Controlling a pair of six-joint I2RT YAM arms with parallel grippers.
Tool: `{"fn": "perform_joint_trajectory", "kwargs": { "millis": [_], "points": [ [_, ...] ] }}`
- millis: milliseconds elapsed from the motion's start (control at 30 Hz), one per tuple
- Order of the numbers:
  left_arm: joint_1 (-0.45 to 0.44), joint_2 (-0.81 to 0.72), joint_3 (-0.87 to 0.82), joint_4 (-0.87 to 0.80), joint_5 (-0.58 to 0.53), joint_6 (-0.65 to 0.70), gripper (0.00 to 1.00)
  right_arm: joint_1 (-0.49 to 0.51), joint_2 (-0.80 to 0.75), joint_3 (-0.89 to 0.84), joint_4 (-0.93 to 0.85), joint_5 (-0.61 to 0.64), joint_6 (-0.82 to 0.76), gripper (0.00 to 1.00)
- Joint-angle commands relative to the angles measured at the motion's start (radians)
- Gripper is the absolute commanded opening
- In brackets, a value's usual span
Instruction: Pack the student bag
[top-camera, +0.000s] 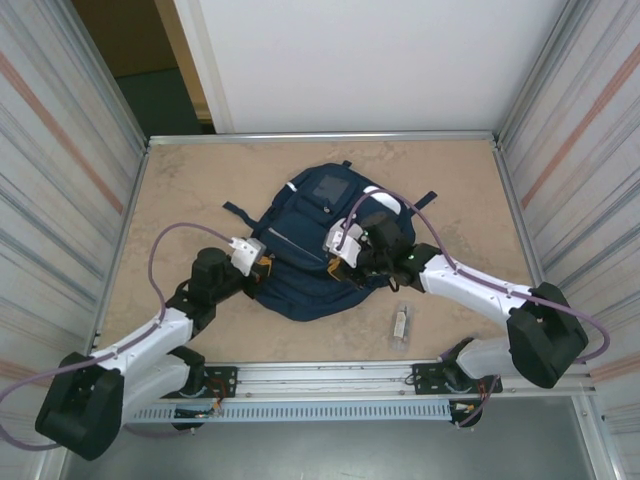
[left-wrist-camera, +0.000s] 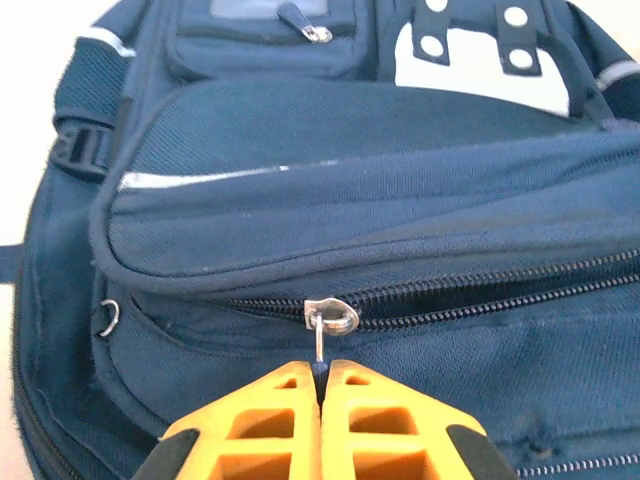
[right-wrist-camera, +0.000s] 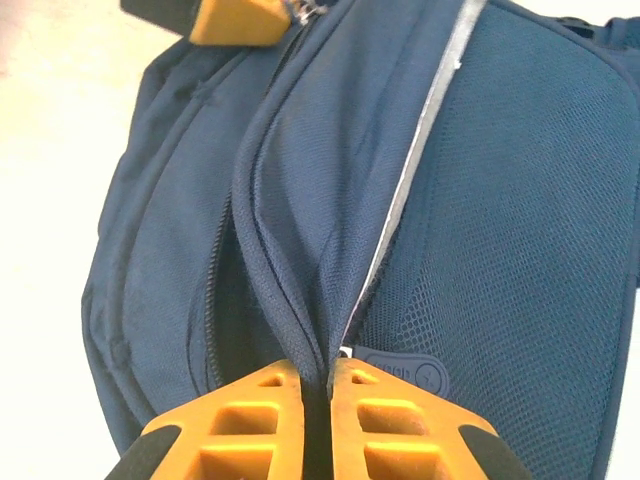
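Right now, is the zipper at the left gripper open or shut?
Partly open: the zipper teeth are apart to the right of the slider; the left gripper pinches its pull tab.

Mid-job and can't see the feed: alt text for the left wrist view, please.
The left arm's orange fingers are shut on the small silver metal zipper pull of the large navy-blue fabric backpack.

Small whitish oblong item (top-camera: 401, 324) lay on beige table (top-camera: 180, 200), ribbed metal walls (top-camera: 60, 150) flanked 2 sides, white panel (top-camera: 370, 60) stood behind.
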Motion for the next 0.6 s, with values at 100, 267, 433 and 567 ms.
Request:
{"fn": "perform_joint_trajectory", "kwargs": {
  "millis": [100,267,433,567],
  "points": [
    [-0.065,0.023,0.089,-0.047,0.075,-0.015,0.00,0.000,-0.086,-0.036,0.023,-0.030,-0.006,0.37],
    [-0.174,-0.026,0.091,-0.023,0.064,-0.054,0.00,0.123,-0.157,-0.025,-0.010,0.051,-0.073,0.43],
    [-0.240,-0.010,0.132,-0.024,0.061,-0.125,0.00,0.181,-0.165,-0.077,0.135,0.160,-0.099,0.51],
    [-0.289,-0.014,0.150,-0.007,0.050,-0.139,0.00,0.200,-0.115,-0.095,0.191,0.188,-0.121,0.51]
  ]
}}
